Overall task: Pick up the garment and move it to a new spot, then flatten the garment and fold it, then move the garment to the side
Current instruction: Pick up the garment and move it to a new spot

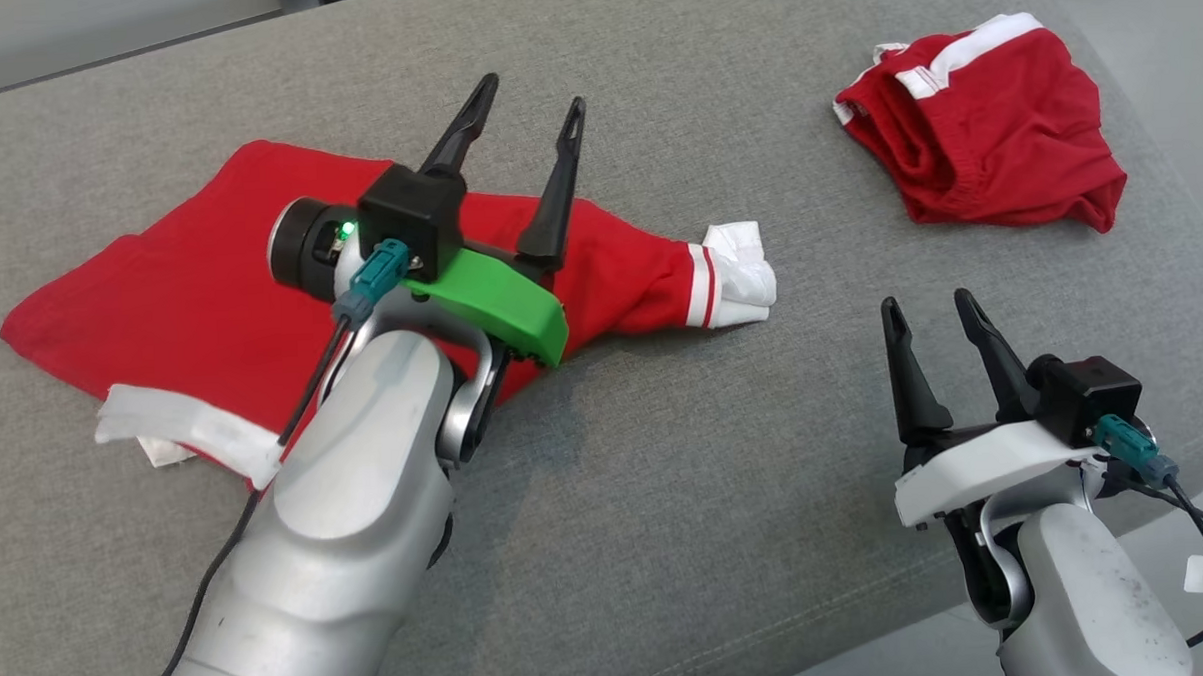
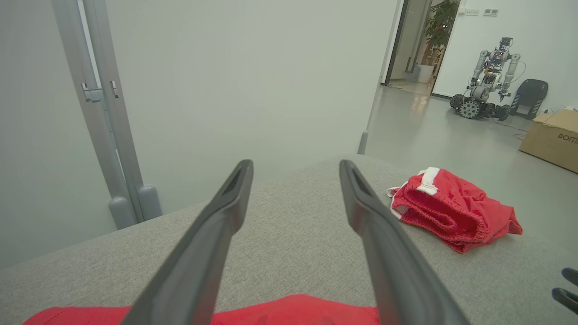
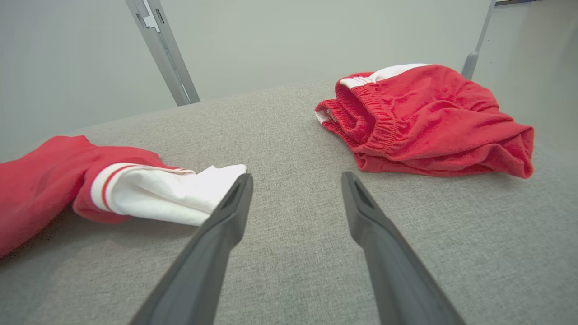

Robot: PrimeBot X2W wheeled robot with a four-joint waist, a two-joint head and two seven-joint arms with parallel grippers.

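Note:
A red garment (image 1: 180, 303) with white trim lies spread on the grey padded surface at the left, one sleeve with a white cuff (image 1: 737, 273) reaching right. That cuff (image 3: 167, 192) lies just left of my right fingers in the right wrist view. My left gripper (image 1: 533, 92) hovers open above the garment's middle, holding nothing; the left wrist view has red cloth (image 2: 289, 311) under its fingers. My right gripper (image 1: 931, 306) stands open and empty at the lower right, apart from the cuff.
A second red garment with white trim (image 1: 984, 129) lies bunched at the far right, close to the surface's edge (image 1: 1143, 89). Beyond the surface are a pale wall, a metal post (image 2: 106, 113), another robot (image 2: 487, 81) and a cardboard box (image 2: 551, 137).

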